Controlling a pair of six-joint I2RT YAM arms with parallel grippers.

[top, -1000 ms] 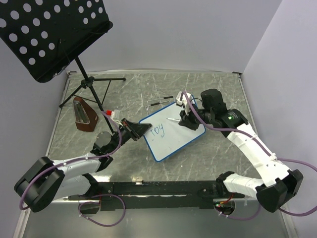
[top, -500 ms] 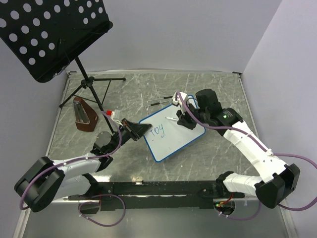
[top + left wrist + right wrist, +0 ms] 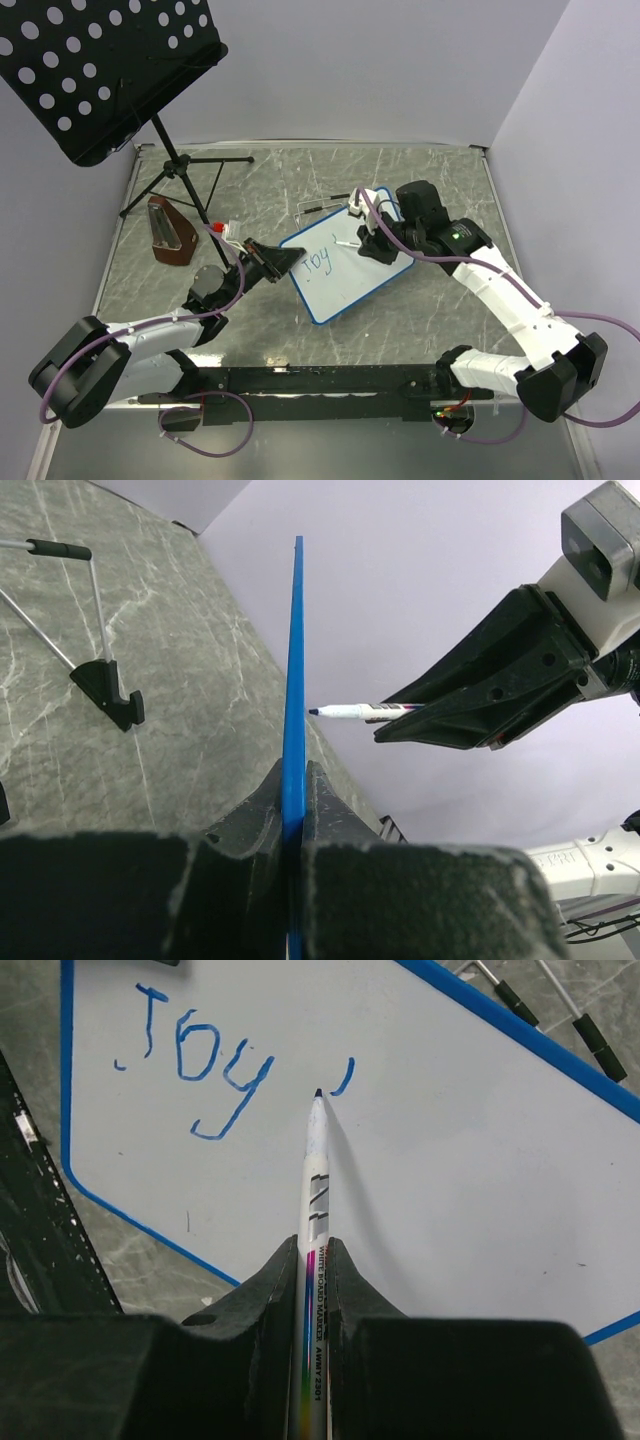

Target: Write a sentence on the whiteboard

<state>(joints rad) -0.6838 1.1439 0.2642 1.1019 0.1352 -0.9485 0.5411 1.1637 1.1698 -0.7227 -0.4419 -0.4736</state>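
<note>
**Whiteboard** (image 3: 350, 285). Blue-framed, at the centre of the overhead view and turned at an angle. The left end effector (image 3: 295, 785) is pinched narrow on the frame's left edge. The board shows edge-on between its fingers in the left wrist view. The likely purpose is to hold the board up in the air while the pen writes on it.

**Marker** (image 3: 316, 1175). Clamped along its barrel in the right end effector (image 3: 315, 1260), with the fingers closed tight on it. The tip points forward to the white face. It stands just beside a short fresh stroke, and contact is too close to call.

**Sentence** (image 3: 195, 1070). Blue handwriting in the upper left of the right wrist view, reading roughly "Joy", with one small curved stroke to its right. Most of the board is bare. By judgement the writing is in its early part, at the start of the second word.

**Surface** (image 3: 250, 330). Grey marbled top, well below the held-up board.

**Music stand** (image 3: 100, 70). Black and perforated, upper left of the overhead view, well apart from the board and not involved.
</note>
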